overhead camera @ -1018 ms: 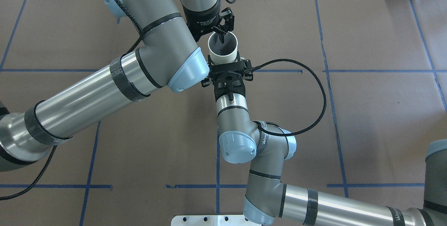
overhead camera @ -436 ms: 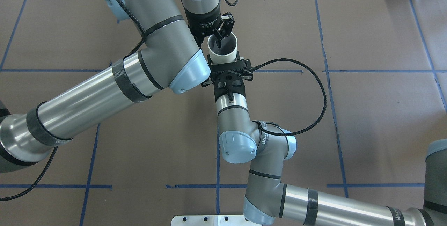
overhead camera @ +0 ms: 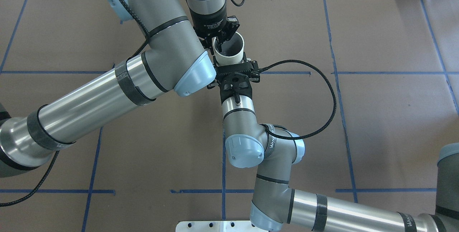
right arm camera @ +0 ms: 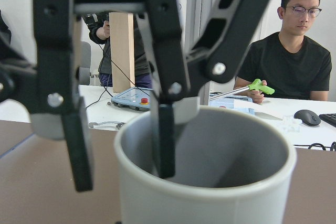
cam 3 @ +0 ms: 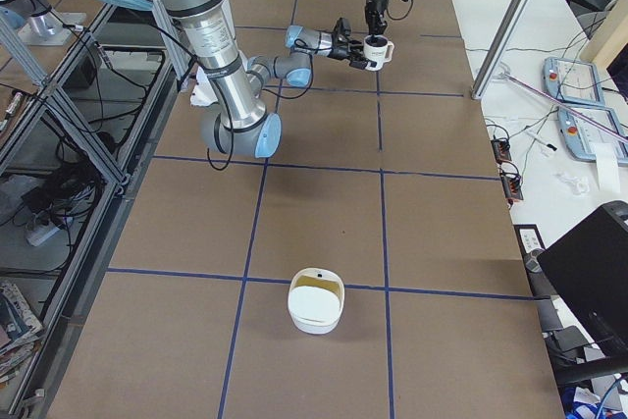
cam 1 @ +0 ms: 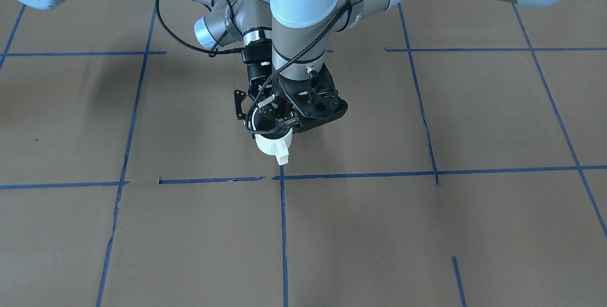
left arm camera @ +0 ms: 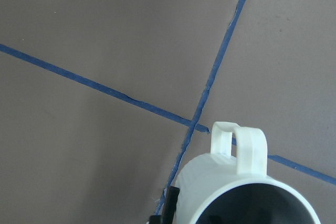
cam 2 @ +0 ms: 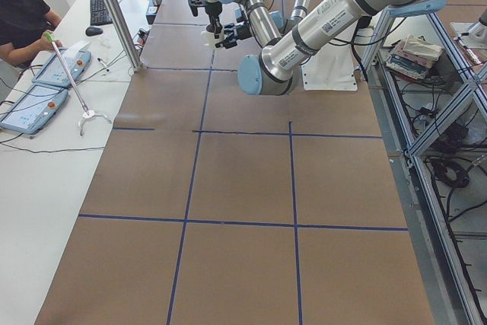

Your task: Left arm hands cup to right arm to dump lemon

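The cream-white cup (overhead camera: 229,55) is held upright above the table, its handle (cam 1: 281,155) pointing away from the robot. My right gripper (overhead camera: 231,64), the wide open-frame one, is shut on the cup's body from the robot's side. My left gripper (overhead camera: 219,42), the narrow boxy one, hangs straight down over the rim. In the right wrist view its fingers (right arm camera: 165,129) straddle the cup's wall, one inside and one outside, with small gaps on both sides. The cup's inside (right arm camera: 220,145) looks grey. The lemon is not visible.
A white bowl (cam 3: 315,309) with a yellowish inside sits on the table far toward my right end. Operators sit at a side table (cam 2: 46,81) beyond the far edge. Blue tape lines (overhead camera: 344,72) grid the brown table.
The left gripper's fingers have narrowed around the cup's rim. The right gripper and the cup have not moved.
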Tool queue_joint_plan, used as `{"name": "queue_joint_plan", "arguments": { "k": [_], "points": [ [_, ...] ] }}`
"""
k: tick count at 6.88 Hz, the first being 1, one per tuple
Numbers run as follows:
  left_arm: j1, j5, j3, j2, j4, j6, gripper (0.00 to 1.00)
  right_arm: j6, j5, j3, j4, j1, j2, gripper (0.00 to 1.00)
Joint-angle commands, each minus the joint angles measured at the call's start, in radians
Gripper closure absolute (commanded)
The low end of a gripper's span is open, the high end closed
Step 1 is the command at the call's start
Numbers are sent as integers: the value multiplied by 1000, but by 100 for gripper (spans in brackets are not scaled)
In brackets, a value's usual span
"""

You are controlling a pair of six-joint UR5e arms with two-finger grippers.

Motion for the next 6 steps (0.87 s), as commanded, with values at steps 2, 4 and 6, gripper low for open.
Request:
{"name": "queue_joint_plan", "arguments": {
  "k": [2, 4, 6],
  "points": [
    [-1, 0, -4, -1, 4, -5, 100, 0, 5, -8, 32, 0, -11, 0],
    [-1, 0, -9, -1, 4, -7, 100, 0, -1, -34, 32, -14, -17, 0],
    [-9, 0, -56, -1, 10, -7, 100, -2, -6, -74, 31, -23, -19, 0]
  ]
}}
